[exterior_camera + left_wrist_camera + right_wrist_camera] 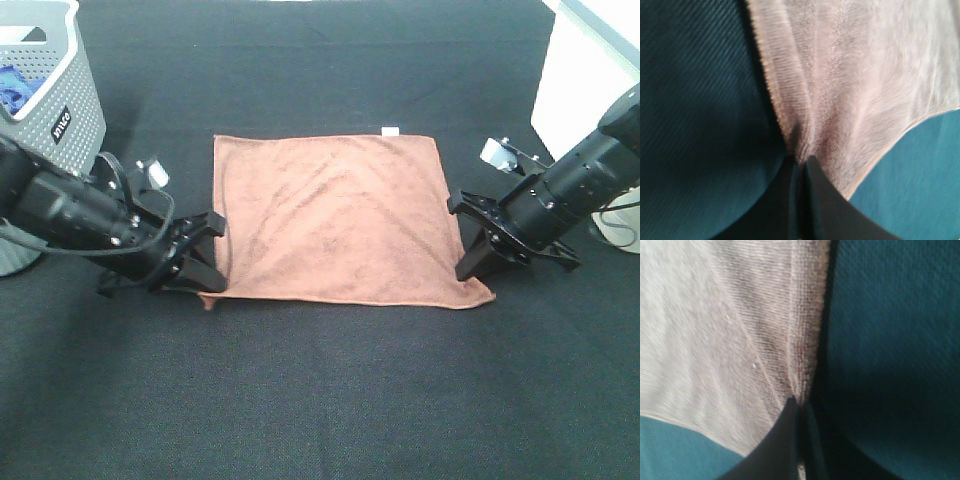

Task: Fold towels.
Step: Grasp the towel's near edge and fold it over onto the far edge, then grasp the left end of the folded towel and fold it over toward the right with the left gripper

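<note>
A reddish-brown towel (335, 215) lies spread flat on the black table, with its small white tag (390, 130) at the far edge. My left gripper (214, 262) is at the towel's left edge near the front corner. In the left wrist view its fingers (815, 190) are shut and pinch the towel's edge (840, 100). My right gripper (468, 258) is at the right edge near the front corner. In the right wrist view its fingers (785, 440) are shut on the towel's stitched edge (740, 330). The cloth puckers at both pinches.
A grey perforated basket (70, 100) stands at the back left, close behind the left arm. A white object (585, 80) stands at the back right beside the right arm. Black table cloth (330, 390) stretches in front of the towel.
</note>
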Controlling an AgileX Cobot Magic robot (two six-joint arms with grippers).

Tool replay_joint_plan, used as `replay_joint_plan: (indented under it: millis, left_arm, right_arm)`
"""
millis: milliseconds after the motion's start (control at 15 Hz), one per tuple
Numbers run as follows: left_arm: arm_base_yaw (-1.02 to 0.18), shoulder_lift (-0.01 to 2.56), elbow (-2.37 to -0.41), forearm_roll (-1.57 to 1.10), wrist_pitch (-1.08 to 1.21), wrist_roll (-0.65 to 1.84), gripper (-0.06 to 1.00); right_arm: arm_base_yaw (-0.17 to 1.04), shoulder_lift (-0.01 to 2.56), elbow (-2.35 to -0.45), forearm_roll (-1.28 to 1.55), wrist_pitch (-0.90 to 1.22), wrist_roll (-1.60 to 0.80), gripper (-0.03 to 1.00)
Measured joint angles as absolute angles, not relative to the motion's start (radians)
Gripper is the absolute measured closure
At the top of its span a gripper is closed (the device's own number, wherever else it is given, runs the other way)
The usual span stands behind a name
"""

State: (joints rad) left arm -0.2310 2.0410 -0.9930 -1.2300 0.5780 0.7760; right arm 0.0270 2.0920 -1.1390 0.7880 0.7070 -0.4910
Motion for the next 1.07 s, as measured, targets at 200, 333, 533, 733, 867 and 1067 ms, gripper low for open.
replay_joint_plan:
  millis: [200, 333, 533, 733, 867, 1067]
  left_arm:
    - [-0.231, 1.940, -0.913, -1.014, 0.583, 0.596, 0.94]
    - [-0.231, 1.918, -0.879, -0.995, 0.600, 0.583, 0.94]
    - [-0.231, 1.857, -0.769, -0.992, 0.619, 0.576, 0.94]
    - [-0.231, 1.827, -0.759, -0.990, 0.618, 0.577, 0.94]
    - [-0.231, 1.824, -0.841, -0.966, 0.617, 0.575, 0.94]
    - [-0.231, 1.830, -0.970, -0.956, 0.579, 0.543, 0.94]
  right_arm:
    - [0.030, 1.973, -1.050, 0.729, 0.725, -0.443, 0.97]
    - [0.033, 1.946, -1.012, 0.729, 0.732, -0.439, 0.97]
    - [0.037, 1.894, -0.902, 0.729, 0.746, -0.438, 0.97]
    - [0.037, 1.878, -0.900, 0.728, 0.749, -0.437, 0.97]
    - [0.037, 1.878, -0.996, 0.716, 0.750, -0.437, 0.97]
    - [0.037, 1.892, -1.174, 0.702, 0.751, -0.437, 0.97]
